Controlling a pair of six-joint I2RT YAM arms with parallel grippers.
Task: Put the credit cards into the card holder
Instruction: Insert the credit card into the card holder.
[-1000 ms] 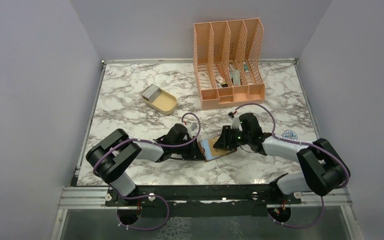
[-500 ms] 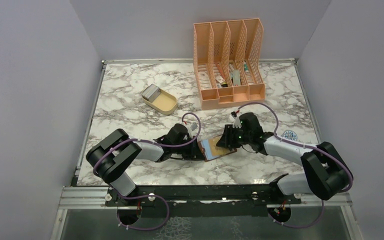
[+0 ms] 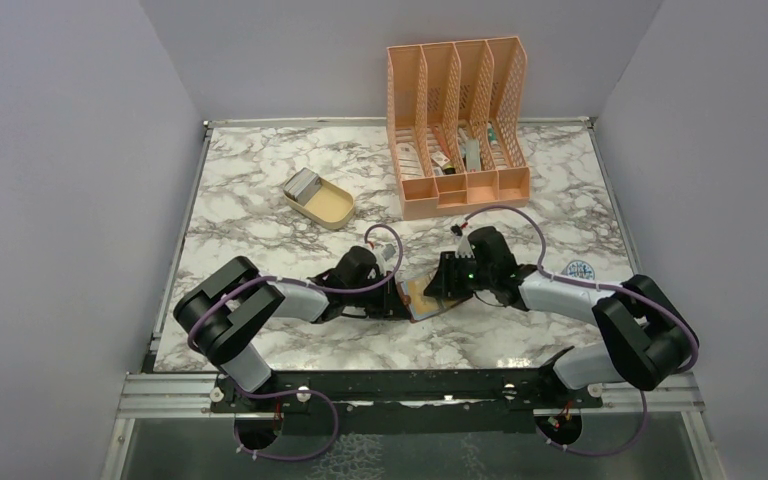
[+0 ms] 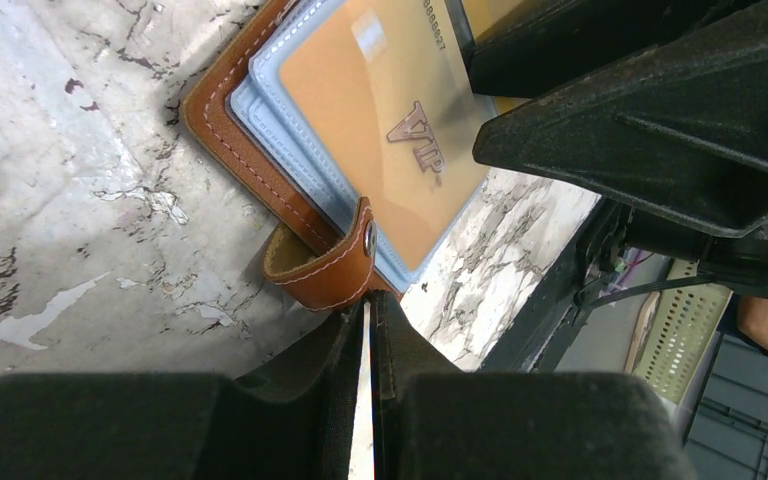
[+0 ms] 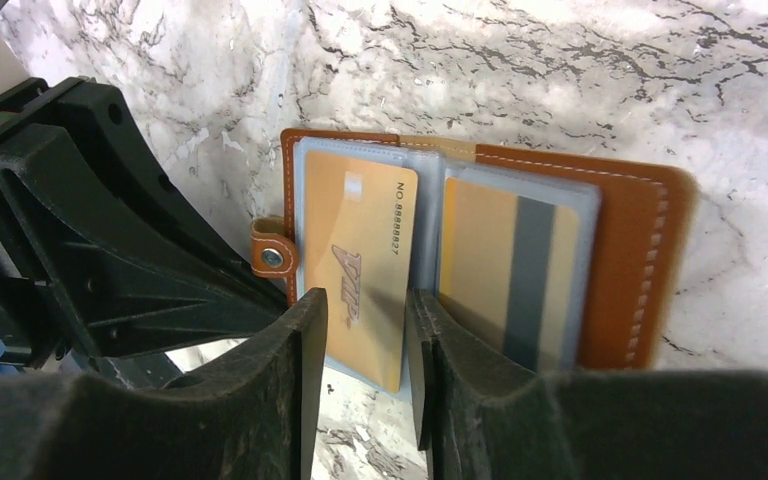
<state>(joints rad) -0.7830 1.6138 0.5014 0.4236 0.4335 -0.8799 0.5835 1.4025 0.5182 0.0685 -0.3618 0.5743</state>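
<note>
- 2 arms reach inward over the marble table in the top view. the open card holder lies flat between them near the front edge, with the left gripper at its left side and the right gripper at its right.
- farther back stands a peach file organiser with 4 slots. small items lie in the bottoms of them, too small to name.
- left of it, an oval tray holds a pale grey thing at its far end.
- left wrist view: the left gripper's fingers are pressed almost together, with only a thin bright sliver between them. their tips sit on the holder's edge right under the curled snap tab, and they look clamped on that edge.
- same view: a gold vip card lies against the holder's pale bluish pocket, and the right gripper's black fingers are over its far end.
- right wrist view: the holder is spread open, showing 2 pockets. the gold vip card is at the left one, though i cannot tell how far inside. a gold striped card sits inside the right one.
- the right gripper's jaws stand apart, straddling the near end of the gold vip card. whether they squeeze it or only flank it i cannot tell.
</note>
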